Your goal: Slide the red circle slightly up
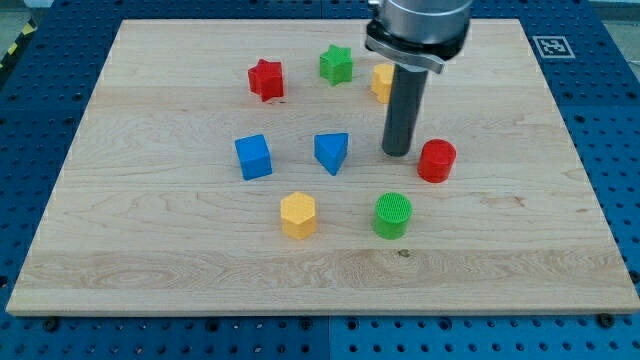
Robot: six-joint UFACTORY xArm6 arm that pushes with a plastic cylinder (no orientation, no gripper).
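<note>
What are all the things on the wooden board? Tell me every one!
wooden board: one, light wood, fills most of the view
red star block: one, red, upper left
green star block: one, green, top middle
yellow block: one, yellow, partly hidden behind the rod
blue cube: one, blue, left of centre
blue triangle block: one, blue, centre
red circle: one, red, right
yellow hexagon block: one, yellow, lower middle
green circle: one, green, lower middle
my tip: one, dark, just left of the red circle
</note>
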